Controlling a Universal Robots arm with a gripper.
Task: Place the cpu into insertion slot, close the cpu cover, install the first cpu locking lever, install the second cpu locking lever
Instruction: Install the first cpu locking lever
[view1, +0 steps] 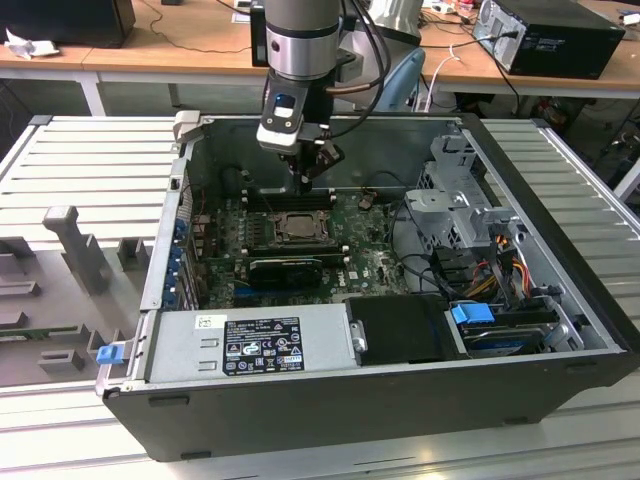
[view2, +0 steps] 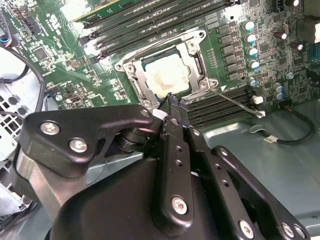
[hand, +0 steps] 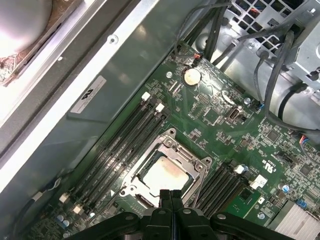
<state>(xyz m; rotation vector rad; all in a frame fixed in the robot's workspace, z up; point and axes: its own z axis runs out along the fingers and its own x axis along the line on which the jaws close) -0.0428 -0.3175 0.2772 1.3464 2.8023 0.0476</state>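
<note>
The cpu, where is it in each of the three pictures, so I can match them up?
Exterior view: cpu mid-board, just below the hand.
Second wrist view: cpu is the pale square inside the cover, just past the hand.
First wrist view: cpu, pale square just past the hand.
Shared landmark: long black memory slots on both sides of it.

The cpu (view2: 167, 75) is recorded seated flat in the insertion slot (view2: 194, 64). The cpu cover (view2: 136, 79) is lowered around it, and the chip's pale top is exposed through the window. The gripper (view2: 172, 100) is held just beside the cover's edge, its fingers pressed together. One thin locking lever (view2: 235, 101) is angled out over the memory slots (view2: 210, 107) and appears unlatched.
</note>
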